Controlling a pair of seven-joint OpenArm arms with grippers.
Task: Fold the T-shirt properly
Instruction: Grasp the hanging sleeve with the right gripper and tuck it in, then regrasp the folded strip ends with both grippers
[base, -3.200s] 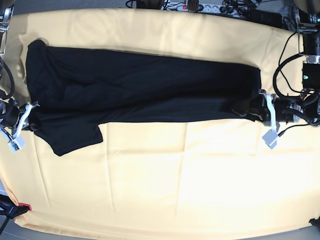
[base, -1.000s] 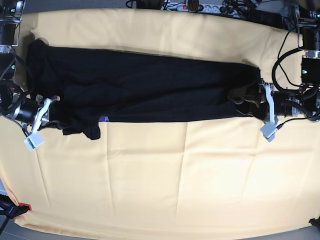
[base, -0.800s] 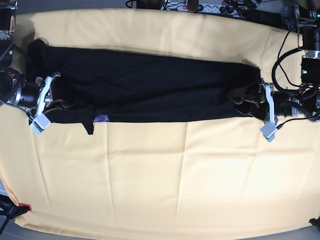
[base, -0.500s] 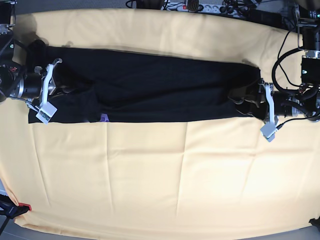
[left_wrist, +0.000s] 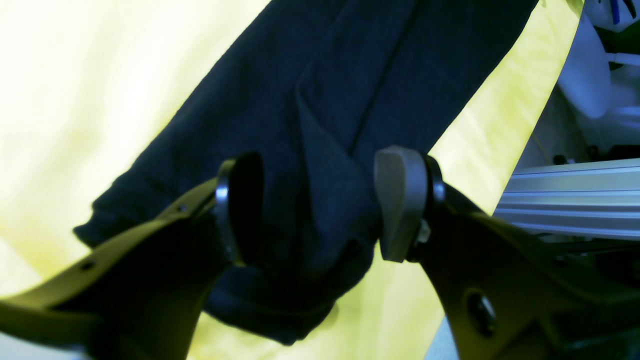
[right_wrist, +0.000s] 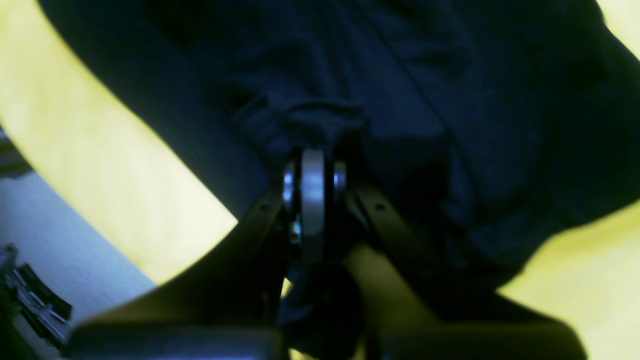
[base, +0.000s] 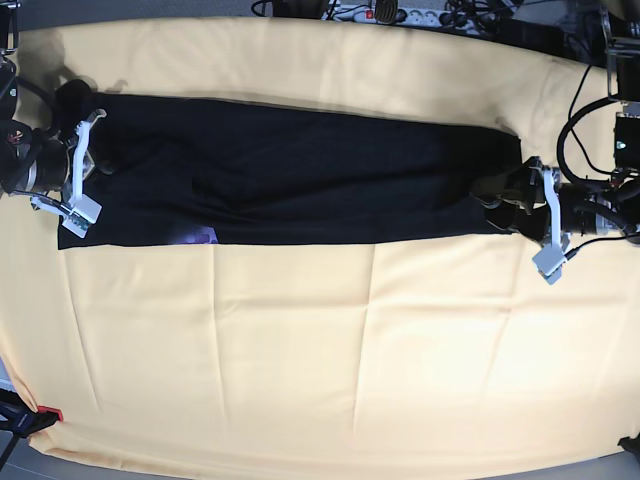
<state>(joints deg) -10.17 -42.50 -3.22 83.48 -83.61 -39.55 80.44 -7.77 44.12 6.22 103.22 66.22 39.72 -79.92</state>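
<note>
The black T-shirt (base: 300, 180) lies as one long band across the pale yellow tablecloth (base: 350, 350). A sliver of purple print (base: 205, 236) peeks out at its near edge. At the band's left end my right gripper (base: 98, 160) is shut; the right wrist view shows its pads (right_wrist: 312, 165) pinched together on a bunched bit of the T-shirt (right_wrist: 450, 100). At the band's right end my left gripper (base: 503, 200) has its jaws wide apart. In the left wrist view a ridge of the T-shirt (left_wrist: 350, 75) stands between its fingers (left_wrist: 400, 200).
A power strip and cables (base: 400, 12) line the far table edge. Cables and arm hardware (base: 610, 150) crowd the right side. An aluminium rail (left_wrist: 565, 195) runs just off the cloth's edge. A small red-tipped thing (base: 50, 413) sits at the near left corner.
My right gripper carried the loose sleeve flap up and back over the shirt's left end, leaving a straight near edge. The left gripper shifted slightly to the right.
</note>
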